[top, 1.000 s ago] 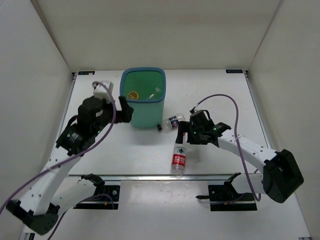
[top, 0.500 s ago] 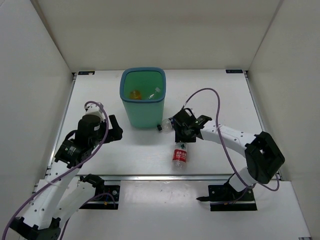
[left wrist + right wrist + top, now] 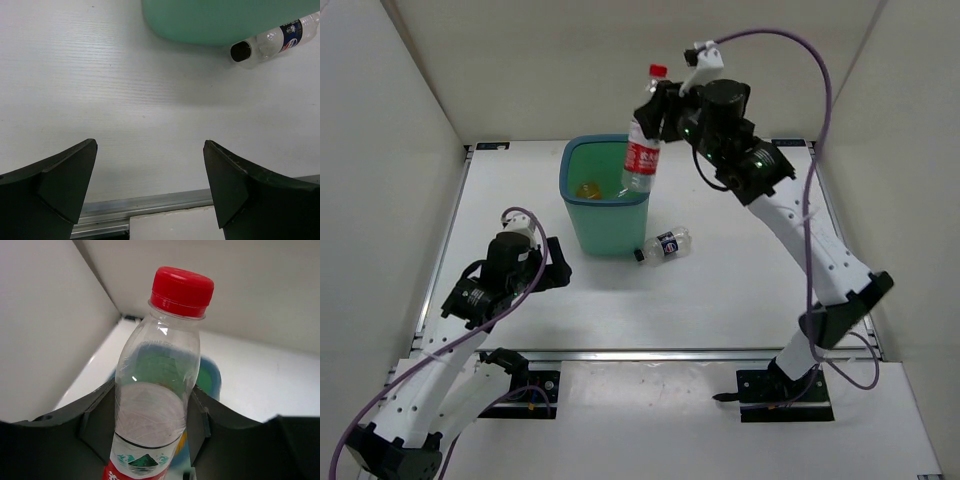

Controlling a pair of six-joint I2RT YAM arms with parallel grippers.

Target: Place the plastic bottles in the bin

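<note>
The plastic bottles (image 3: 272, 40) are found in three places in the top view: inside the bin, on the table and in the air. At 8 o'clock of the bin (image 3: 566, 185), the left gripper (image 3: 558, 262) is held low over the white, finely grained table (image 3: 740, 290). In the left wrist view its matte black, wedge-shaped fingers (image 3: 65, 185) are spread wide, with nothing between them.

The bin is a tall teal plastic tub with a rounded-square rim and a green inside, and an orange-filled bottle (image 3: 587, 189) is seen on its floor. Just beside the bin's base, at 5 o'clock, a clear blue-labelled bottle (image 3: 665, 243) is laid on its side. Its glossy black cap is shown sharply only by the left wrist camera.

Above the bin's rim at 2 o'clock, a red-capped bottle (image 3: 642, 150) is carried nearly upright, cap up, in the right gripper (image 3: 650, 118), whose jaws are closed on its body. Only in the right wrist view are the smooth clear wall, the ribbed cap and a green mountain mark on the label made out. There the bin is seen through the plastic.
</note>
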